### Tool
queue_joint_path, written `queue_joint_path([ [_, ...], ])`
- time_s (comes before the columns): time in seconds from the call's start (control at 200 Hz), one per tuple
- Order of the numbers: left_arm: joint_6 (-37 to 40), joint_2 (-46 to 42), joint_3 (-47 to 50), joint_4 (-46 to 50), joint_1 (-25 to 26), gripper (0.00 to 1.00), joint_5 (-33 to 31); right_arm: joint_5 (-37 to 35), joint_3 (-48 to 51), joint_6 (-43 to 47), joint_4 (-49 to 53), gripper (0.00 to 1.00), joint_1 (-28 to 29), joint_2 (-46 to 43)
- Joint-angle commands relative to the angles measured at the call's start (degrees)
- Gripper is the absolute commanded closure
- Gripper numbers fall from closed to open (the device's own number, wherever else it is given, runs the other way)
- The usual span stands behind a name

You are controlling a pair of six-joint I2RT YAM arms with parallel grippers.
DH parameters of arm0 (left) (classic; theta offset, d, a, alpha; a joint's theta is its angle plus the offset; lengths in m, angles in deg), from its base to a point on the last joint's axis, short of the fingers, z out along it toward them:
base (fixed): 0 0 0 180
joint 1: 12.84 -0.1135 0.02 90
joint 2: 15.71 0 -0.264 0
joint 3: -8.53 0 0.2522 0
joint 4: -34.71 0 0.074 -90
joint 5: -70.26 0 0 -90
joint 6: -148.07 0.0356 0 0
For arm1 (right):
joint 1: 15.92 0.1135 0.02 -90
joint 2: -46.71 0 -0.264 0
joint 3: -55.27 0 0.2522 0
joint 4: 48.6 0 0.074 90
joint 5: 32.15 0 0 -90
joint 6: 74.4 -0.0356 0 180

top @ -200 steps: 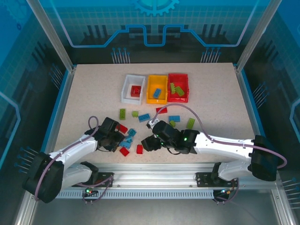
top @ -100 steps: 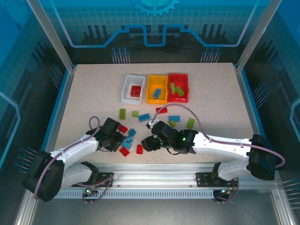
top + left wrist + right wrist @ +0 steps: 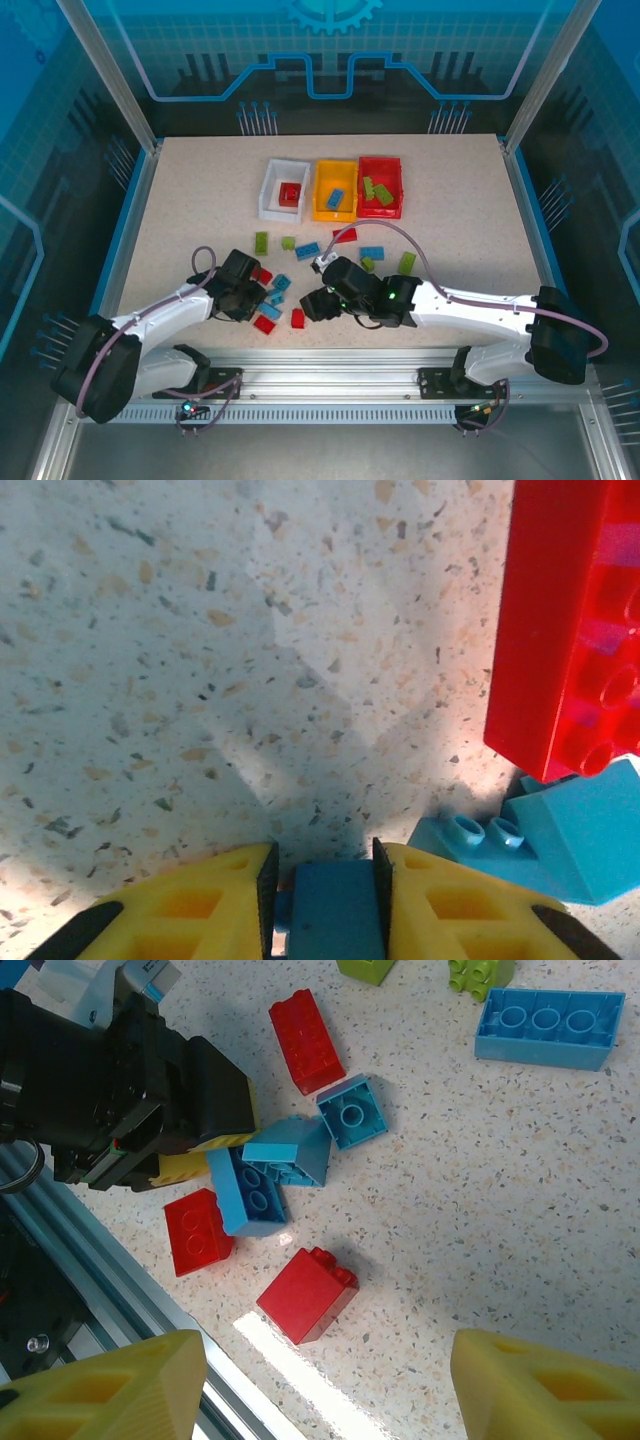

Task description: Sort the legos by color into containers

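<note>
Loose legos in red, blue and lime green lie on the near half of the table. My left gripper (image 3: 262, 300) is low among them, and its yellow fingers (image 3: 200, 910) are closing on a blue brick (image 3: 335, 910) that rests on the table. A red brick (image 3: 570, 630) and a light blue sloped brick (image 3: 560, 840) lie just beyond it. My right gripper (image 3: 325, 1400) hangs open above a red brick (image 3: 307, 1295), which it does not touch. The containers stand in a row at the back: white (image 3: 268, 200), orange-yellow (image 3: 320, 195) and red (image 3: 380, 213), each holding bricks.
Around that blue brick (image 3: 250, 1195) lie another red brick (image 3: 200, 1235), a small blue one (image 3: 352, 1112) and a long red one (image 3: 307, 1040). A wide blue brick (image 3: 548, 1028) lies farther back. The metal rail (image 3: 320, 365) runs on the near side of both grippers.
The left gripper's jaws have closed in on the blue brick. The left arm has crept slightly right; the right arm has hardly moved.
</note>
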Motion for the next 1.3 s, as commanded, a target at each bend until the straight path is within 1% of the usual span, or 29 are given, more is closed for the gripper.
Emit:
queue_joint_path([
  [0.0,-0.84,1.08,-1.09,-5.96,0.78,0.70,1.75,-1.56,-1.33,-0.82,0.34,0.33,0.81,0.15],
  [0.19,0.51,-0.68,-3.32,-3.10,0.77,0.72,1.05,-2.10,-1.68,-0.76,0.67,0.33,0.73,-0.27],
  [0.33,1.58,-5.10,-4.56,1.03,0.67,0.73,-0.98,-3.18,-1.95,-0.48,0.38,0.34,0.31,-2.00],
  [0.51,4.19,-8.74,-9.03,6.21,0.62,0.73,-2.13,-4.77,-2.80,-0.51,-0.26,0.33,-1.84,-3.92],
  [0.64,7.05,-7.84,-14.42,7.08,0.68,0.75,-2.53,-7.35,-3.60,-1.60,-0.58,0.34,-4.58,-6.18],
  [0.695,9.40,-5.77,-17.82,6.28,0.68,0.75,-2.58,-9.52,-4.28,-2.64,-0.13,0.34,-6.05,-6.99],
  [0.775,13.04,-0.28,-23.57,4.42,0.70,0.75,-1.77,-11.99,-5.40,-4.40,0.68,0.34,-9.00,-7.48],
  [0.95,21.16,13.82,-37.61,1.04,1.00,0.75,-1.94,-11.94,-7.21,-7.41,0.60,0.34,-16.82,-6.05],
  [1.035,25.14,21.56,-46.25,-0.07,1.30,0.77,-1.64,-10.75,-8.00,-8.39,0.73,0.34,-20.03,-5.76],
  [1.191,34.93,36.17,-63.36,1.53,2.71,0.77,-5.12,-10.03,-9.29,-8.39,1.94,0.34,-23.02,-6.18],
  [1.296,39.81,45.82,-74.09,3.56,2.84,0.77,-6.23,-9.68,-9.28,-8.12,2.68,0.34,-23.96,-6.84],
])
